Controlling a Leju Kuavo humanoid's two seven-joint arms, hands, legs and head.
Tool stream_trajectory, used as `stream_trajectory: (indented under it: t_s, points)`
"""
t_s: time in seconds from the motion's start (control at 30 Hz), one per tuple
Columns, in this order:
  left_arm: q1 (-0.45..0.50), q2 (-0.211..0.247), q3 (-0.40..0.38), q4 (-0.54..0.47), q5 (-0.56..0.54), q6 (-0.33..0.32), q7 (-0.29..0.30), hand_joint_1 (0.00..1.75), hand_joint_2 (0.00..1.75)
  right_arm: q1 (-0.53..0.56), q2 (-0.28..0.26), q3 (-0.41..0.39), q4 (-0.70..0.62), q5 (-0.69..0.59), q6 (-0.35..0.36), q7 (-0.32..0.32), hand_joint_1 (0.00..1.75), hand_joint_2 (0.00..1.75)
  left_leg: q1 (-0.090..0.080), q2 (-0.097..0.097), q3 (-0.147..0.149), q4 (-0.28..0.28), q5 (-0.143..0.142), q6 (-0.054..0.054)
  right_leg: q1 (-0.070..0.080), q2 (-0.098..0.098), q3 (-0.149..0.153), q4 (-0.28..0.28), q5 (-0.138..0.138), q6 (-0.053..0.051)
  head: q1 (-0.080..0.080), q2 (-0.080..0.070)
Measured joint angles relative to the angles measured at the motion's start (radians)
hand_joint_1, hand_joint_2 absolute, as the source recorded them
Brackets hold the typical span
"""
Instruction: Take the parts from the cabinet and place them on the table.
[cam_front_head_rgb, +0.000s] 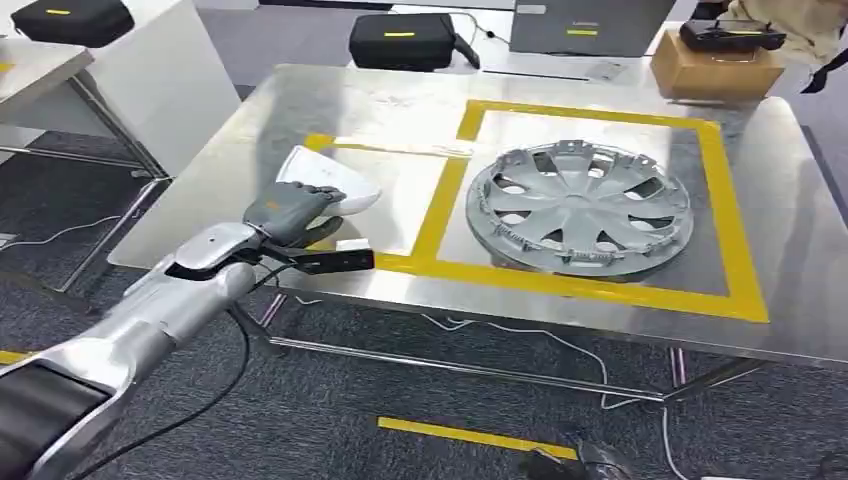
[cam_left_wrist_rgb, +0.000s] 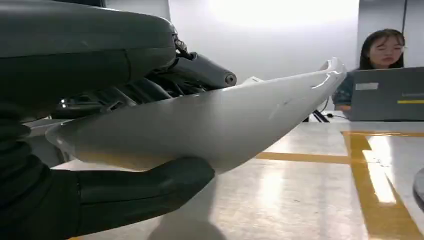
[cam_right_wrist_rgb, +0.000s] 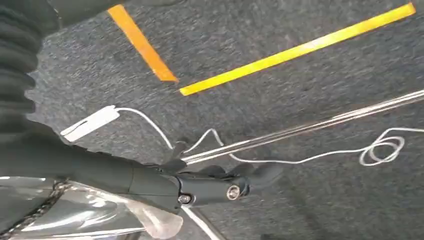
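Left hand (cam_front_head_rgb: 290, 213) grips white part (cam_front_head_rgb: 325, 182) over table (cam_front_head_rgb: 600, 330) edge.

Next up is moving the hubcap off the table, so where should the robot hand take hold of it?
Probably the near rim of the hubcap, approached from the table's front edge. It lies flat with its back up, and the openings between the spokes should give the fingers purchase.

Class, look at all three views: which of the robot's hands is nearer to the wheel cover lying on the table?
The left. The left hand is over the table, holding a white part just beside the wheel cover. The right hand hangs low above the carpet by the table's lower rail, holding nothing.
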Motion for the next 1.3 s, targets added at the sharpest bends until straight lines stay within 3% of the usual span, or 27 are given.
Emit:
stream_trajectory:
  t_s: [0.07,0.13,0.17,0.2,0.23,0.3,0.33,0.37,0.47,0.5,0.53,0.6,0.63,0.67,0.7,0.73,0.8,0.83,0.87,0.9,1.0,1.13,1.3]
  points:
    - [-0.007,0.0,0.0,0.0,0.001,0.001,0.0,1.75,1.75,-0.005,-0.001,-0.003,0.0,-0.001,-0.002,0.0,0.0,1.75,0.005,0.003,-0.055,0.113,-0.037,-0.014,0.0,0.0,0.01,0.0,-0.009,-0.011,-0.002,0.0]
    - [-0.001,0.001,0.0,0.002,0.001,0.001,0.0,1.75,1.75,-0.003,0.0,-0.003,0.0,0.0,-0.001,0.0,0.0,1.75,0.01,0.004,-0.152,0.278,-0.107,-0.022,0.0,0.001,0.021,0.0,-0.022,-0.013,-0.002,0.0]
    - [0.003,0.001,0.0,0.003,0.001,0.001,0.0,1.75,1.75,0.0,0.0,-0.003,0.0,0.0,-0.001,-0.001,0.0,1.75,0.012,0.004,-0.182,0.314,-0.115,-0.024,0.0,0.002,0.028,0.0,-0.028,-0.013,-0.003,0.0]
    - [0.005,0.001,0.0,0.004,0.001,0.001,0.0,1.75,1.75,0.002,0.0,-0.003,0.0,0.0,-0.001,-0.001,0.0,1.75,0.014,0.004,-0.189,0.305,-0.097,-0.025,0.0,0.003,0.038,0.0,-0.035,-0.013,-0.002,0.0]
    - [0.006,0.001,0.0,0.005,0.001,0.001,0.0,1.75,1.75,0.003,0.0,-0.003,0.0,0.0,-0.001,-0.001,0.0,1.75,0.015,0.005,-0.178,0.256,-0.056,-0.023,0.0,0.003,0.049,0.0,-0.042,-0.012,-0.002,0.0]
    - [0.004,0.002,0.0,0.005,0.001,0.001,0.0,1.75,1.75,0.002,0.0,-0.005,0.0,0.0,-0.002,0.0,0.0,1.75,0.014,0.005,-0.116,0.071,0.075,-0.015,0.001,0.003,0.076,0.0,-0.06,-0.008,-0.002,0.0]
    - [0.003,0.003,0.0,0.006,0.001,0.001,0.0,1.75,1.75,0.002,0.0,-0.005,0.0,0.0,-0.001,-0.001,0.0,1.75,0.012,0.006,-0.1,0.004,0.117,-0.009,0.0,0.003,0.079,-0.002,-0.068,-0.005,-0.001,0.0]
    - [0.001,0.003,0.0,0.008,0.001,0.001,0.0,1.75,1.75,-0.001,0.003,-0.005,0.0,0.0,-0.002,-0.001,0.0,1.75,0.003,0.008,-0.096,-0.004,0.082,-0.006,0.002,0.006,0.083,-0.002,-0.071,0.001,0.001,0.0]
    - [0.001,0.002,0.0,0.008,0.0,0.001,-0.001,1.75,1.75,0.0,0.005,-0.005,0.0,0.0,-0.001,-0.002,0.0,1.75,-0.001,0.005,-0.091,-0.005,0.087,0.011,0.0,0.003,0.086,-0.011,-0.081,0.02,-0.003,0.0]
    - [-0.001,0.002,0.001,0.008,0.0,0.001,-0.001,1.75,1.75,-0.002,0.005,-0.005,0.0,0.0,-0.002,-0.001,0.0,1.75,0.01,0.007,-0.077,-0.022,0.091,0.016,0.002,0.003,0.086,-0.009,-0.091,0.026,-0.002,0.0]
    - [-0.003,0.0,0.002,0.008,0.003,0.002,-0.002,1.75,1.75,-0.003,0.005,-0.005,0.0,0.0,-0.002,-0.002,0.0,1.75,0.01,0.007,-0.069,-0.027,0.089,0.018,0.002,0.0,0.074,0.013,-0.103,0.03,0.0,0.0]
    - [-0.009,-0.001,0.002,0.009,0.003,0.002,-0.005,1.75,1.75,-0.006,0.005,-0.006,0.0,0.0,-0.002,-0.002,0.0,1.75,0.011,0.007,-0.066,-0.026,0.082,0.028,0.001,0.0,-0.005,0.154,-0.159,0.034,0.002,0.0]
    - [-0.007,-0.002,0.002,0.01,0.003,0.002,-0.01,1.75,1.75,-0.004,0.005,-0.006,0.0,0.0,-0.002,-0.002,0.0,1.75,0.009,0.007,-0.065,-0.026,0.078,0.03,0.001,0.0,-0.064,0.248,-0.187,0.036,0.0,0.0]
    - [-0.002,-0.004,0.001,0.011,0.003,0.002,-0.014,1.75,1.75,-0.002,0.005,-0.006,0.0,0.001,-0.002,-0.001,0.0,1.75,0.009,0.005,-0.063,-0.024,0.073,0.031,0.001,0.0,-0.11,0.307,-0.195,0.037,0.002,0.0]
    - [0.004,-0.004,0.001,0.012,0.003,0.002,-0.016,1.75,1.75,-0.001,0.005,-0.006,0.0,0.001,-0.002,0.0,0.0,1.75,0.009,0.003,-0.06,-0.02,0.066,0.03,0.001,0.0,-0.136,0.318,-0.174,0.038,0.001,0.0]
    - [0.008,-0.004,0.001,0.014,0.002,0.003,-0.017,1.75,1.75,-0.001,0.005,-0.006,0.0,0.001,-0.002,0.0,0.0,1.75,0.009,0.002,-0.056,-0.016,0.058,0.028,0.001,0.0,-0.135,0.284,-0.13,0.038,0.002,0.0]
    - [0.008,-0.005,0.001,0.015,0.002,0.005,-0.018,1.75,1.75,-0.002,0.005,-0.006,0.0,0.001,-0.002,-0.001,0.0,1.75,0.01,0.002,-0.045,-0.002,0.039,0.022,0.001,-0.002,-0.08,0.109,-0.005,0.035,0.002,0.0]
    - [0.008,-0.005,0.001,0.016,0.002,0.008,-0.018,1.75,1.75,-0.001,0.005,-0.006,0.0,0.001,-0.002,-0.002,0.0,1.75,0.01,0.002,-0.042,0.005,0.028,0.017,0.002,-0.003,-0.056,0.052,0.01,0.032,0.0,0.0]
    - [0.004,-0.004,0.002,0.016,0.002,0.012,-0.019,1.75,1.75,-0.003,0.005,-0.006,0.0,0.001,-0.002,-0.003,0.0,1.75,0.003,-0.001,-0.047,0.013,0.024,0.012,0.005,-0.003,-0.038,0.044,0.001,0.031,0.004,0.0]
    - [0.005,-0.005,0.001,0.018,0.0,0.012,-0.019,1.75,1.75,-0.005,0.005,-0.006,0.0,0.001,-0.002,-0.003,0.0,1.75,0.004,-0.001,-0.051,0.016,0.024,0.009,0.004,-0.001,-0.034,0.035,-0.008,0.021,0.003,0.0]
    - [0.005,-0.005,0.002,0.024,0.0,0.017,-0.019,1.75,1.75,0.001,0.008,-0.006,0.0,0.0,-0.003,-0.004,0.0,1.75,0.003,-0.001,-0.05,0.015,0.026,0.013,0.003,0.002,-0.035,0.032,-0.005,0.023,-0.002,0.0]
    - [0.001,-0.006,0.002,0.035,-0.002,0.023,-0.025,1.75,1.75,-0.001,0.008,-0.008,0.0,-0.003,-0.009,-0.005,0.0,1.75,0.003,0.003,-0.043,0.005,0.024,0.015,0.004,0.007,-0.035,0.032,-0.009,0.016,-0.002,0.0]
    - [-0.002,-0.009,0.002,0.053,-0.008,0.036,-0.037,1.75,1.75,0.0,0.009,-0.008,0.0,-0.01,-0.011,-0.006,0.0,1.75,0.003,0.003,-0.041,-0.001,0.028,0.009,0.005,0.007,-0.035,0.032,-0.009,0.009,-0.002,0.0]
